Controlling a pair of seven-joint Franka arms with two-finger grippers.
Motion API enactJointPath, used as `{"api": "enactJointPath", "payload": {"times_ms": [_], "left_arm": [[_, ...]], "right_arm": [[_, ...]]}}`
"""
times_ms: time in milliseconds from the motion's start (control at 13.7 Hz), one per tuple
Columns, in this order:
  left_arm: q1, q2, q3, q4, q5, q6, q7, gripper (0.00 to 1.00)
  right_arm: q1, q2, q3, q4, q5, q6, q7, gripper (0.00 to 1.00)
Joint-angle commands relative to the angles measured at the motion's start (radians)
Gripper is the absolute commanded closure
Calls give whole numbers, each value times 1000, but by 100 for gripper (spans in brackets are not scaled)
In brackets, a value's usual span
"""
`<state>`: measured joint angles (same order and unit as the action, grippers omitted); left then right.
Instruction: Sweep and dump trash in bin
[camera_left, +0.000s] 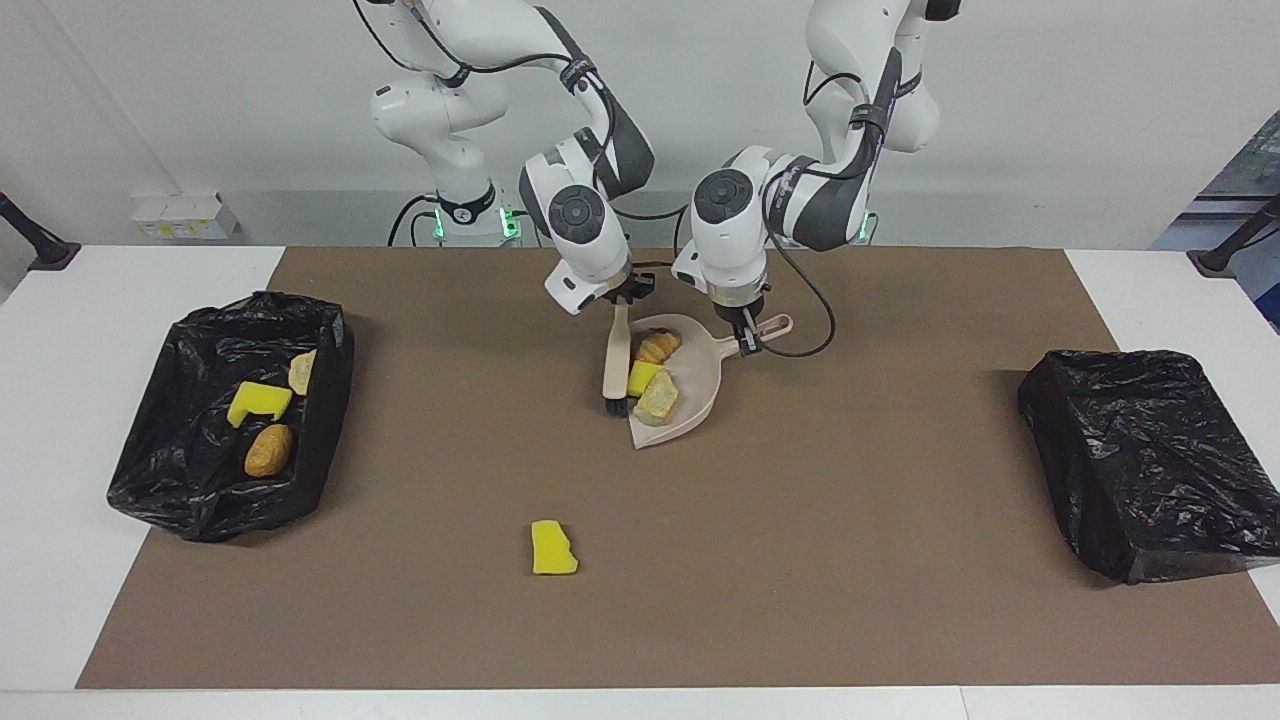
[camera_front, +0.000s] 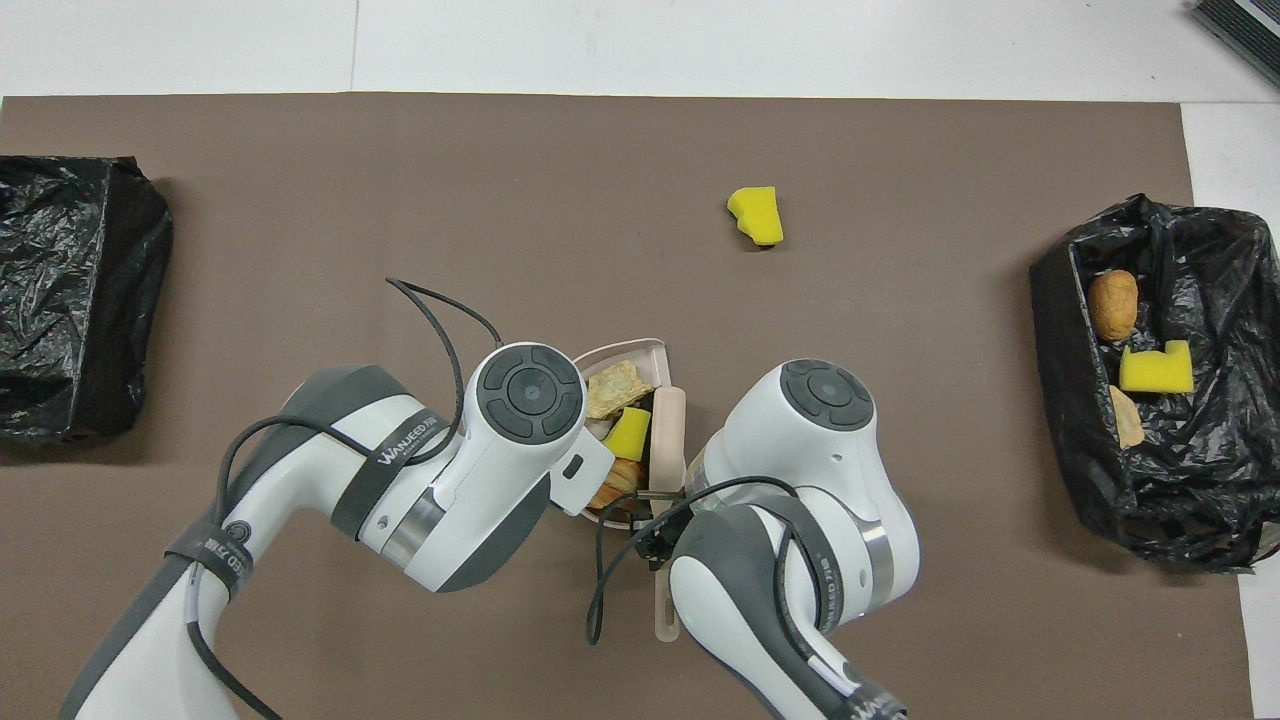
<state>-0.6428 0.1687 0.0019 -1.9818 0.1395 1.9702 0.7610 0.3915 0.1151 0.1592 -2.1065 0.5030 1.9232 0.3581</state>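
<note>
Order follows the facing view, from the right arm's end of the table across to the left arm's end.

Open black-lined bin (camera_left: 215, 420) at the right arm's end: holds a yellow sponge chunk (camera_left: 258, 401), a brown bun (camera_left: 268, 450) and a pale pastry piece (camera_left: 301, 371).

One loose yellow sponge (camera_left: 553, 548) lies alone on the brown mat (camera_left: 850, 560), well apart from the dustpan and farther from the robots than it.

Right gripper (camera_left: 621, 293): clamped on the handle of the beige brush (camera_left: 615, 365). Brush is held at a slant, its dark bristles at the open edge of the dustpan.

Beige dustpan (camera_left: 700, 385), mid-table: carries a croissant (camera_left: 657, 346), a yellow sponge piece (camera_left: 642, 378) and a pale green-tinted chunk (camera_left: 658, 399). The brush is just beside the sponge piece.

Left gripper (camera_left: 748, 335): closed on the dustpan's handle (camera_left: 772, 327); the pan's mouth faces the brush.

Second bin (camera_left: 1150, 460), at the left arm's end: covered in black plastic, contents not visible.
</note>
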Motion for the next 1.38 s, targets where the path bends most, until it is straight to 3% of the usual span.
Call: {"api": "enactJointPath", "payload": {"times_ms": [0,364,583,874,1311], "left_arm": [[44,-11,-3,-32,17,71,6,100],[71,8,-3,-20,-7,128,-8,100],[78,55,7,76,-89,75,-38,100],[101,158,7,259,-95,-39,-46,100],[160,285,7,452,-15,-73,-37,100]], "right_arm": [[-77,-31,3,10,-87,-59,-45,100],[-151,-26,2,68,-377,-118,-65,100],[-203,18,5,138,-510,-118,-67,100],[-273,124,7,317,-647,-127,-122,100],[-283,331,7,538,-836,-136,-362,100]]}}
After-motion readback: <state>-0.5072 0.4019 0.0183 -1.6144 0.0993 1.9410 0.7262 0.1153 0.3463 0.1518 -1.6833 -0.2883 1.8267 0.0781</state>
